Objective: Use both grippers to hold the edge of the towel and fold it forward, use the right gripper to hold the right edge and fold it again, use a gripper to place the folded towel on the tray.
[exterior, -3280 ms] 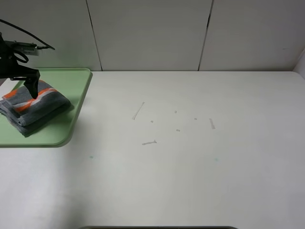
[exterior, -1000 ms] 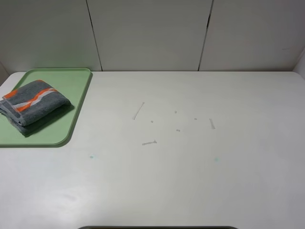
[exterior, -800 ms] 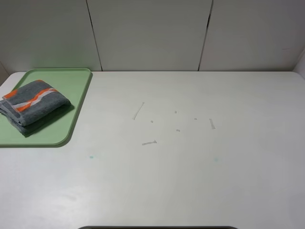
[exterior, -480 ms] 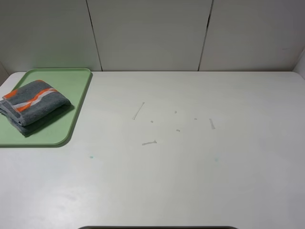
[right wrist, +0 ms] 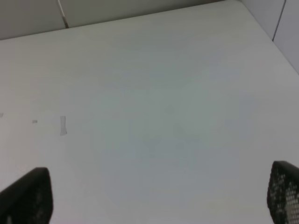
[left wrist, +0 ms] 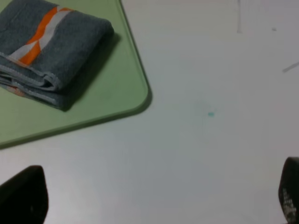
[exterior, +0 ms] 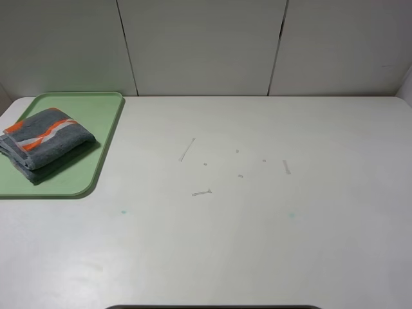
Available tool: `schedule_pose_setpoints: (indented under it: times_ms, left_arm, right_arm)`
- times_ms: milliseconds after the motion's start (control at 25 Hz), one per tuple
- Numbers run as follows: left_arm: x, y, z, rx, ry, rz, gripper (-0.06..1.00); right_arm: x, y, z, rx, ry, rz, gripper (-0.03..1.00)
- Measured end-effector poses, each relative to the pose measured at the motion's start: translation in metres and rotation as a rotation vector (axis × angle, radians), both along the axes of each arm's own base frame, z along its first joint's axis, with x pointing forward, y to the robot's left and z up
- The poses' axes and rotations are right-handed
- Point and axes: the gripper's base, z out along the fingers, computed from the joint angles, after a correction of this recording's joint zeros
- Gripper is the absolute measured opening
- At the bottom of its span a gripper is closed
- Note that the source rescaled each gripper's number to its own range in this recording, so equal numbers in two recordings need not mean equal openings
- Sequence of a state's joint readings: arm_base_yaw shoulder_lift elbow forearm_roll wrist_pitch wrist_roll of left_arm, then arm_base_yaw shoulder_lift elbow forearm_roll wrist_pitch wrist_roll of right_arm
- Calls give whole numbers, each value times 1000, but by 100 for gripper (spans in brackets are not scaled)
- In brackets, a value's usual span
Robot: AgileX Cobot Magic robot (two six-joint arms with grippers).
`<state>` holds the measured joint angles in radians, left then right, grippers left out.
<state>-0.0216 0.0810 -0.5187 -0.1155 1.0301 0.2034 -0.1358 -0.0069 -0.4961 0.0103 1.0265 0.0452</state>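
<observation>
The dark grey towel (exterior: 45, 143) lies folded on the pale green tray (exterior: 96, 129) at the table's far left, its orange-and-white band up. It also shows in the left wrist view (left wrist: 49, 49) on the tray (left wrist: 112, 88). Neither arm shows in the exterior high view. My left gripper (left wrist: 154, 205) is open and empty above bare table, a short way off the tray's corner; only its two black fingertips (left wrist: 25, 196) show. My right gripper (right wrist: 154, 196) is open and empty over bare table on the right side.
The white table (exterior: 257, 225) carries a few faint scratch marks (exterior: 201, 192) near its middle. Grey wall panels (exterior: 206, 45) stand along the back edge. A side wall (right wrist: 285, 28) rises at the table's right end.
The left arm stood over the towel on the tray 3.3 s ago and has since drawn back out of the exterior high view. The towel stays on the tray.
</observation>
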Motion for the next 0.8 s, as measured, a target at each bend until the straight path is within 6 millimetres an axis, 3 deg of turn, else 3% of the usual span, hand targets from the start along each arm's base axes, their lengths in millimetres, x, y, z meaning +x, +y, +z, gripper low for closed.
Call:
schedule_pose_setpoints:
  times_ms: [240,800]
  left_arm:
    - [-15,1,-6,8,-26,-4,100]
    - [-15,0,-8,8,-12,-5,100]
  right_arm:
    - [0,0,0,0,0,0,100]
    - [0,0,0,0,0,0,100]
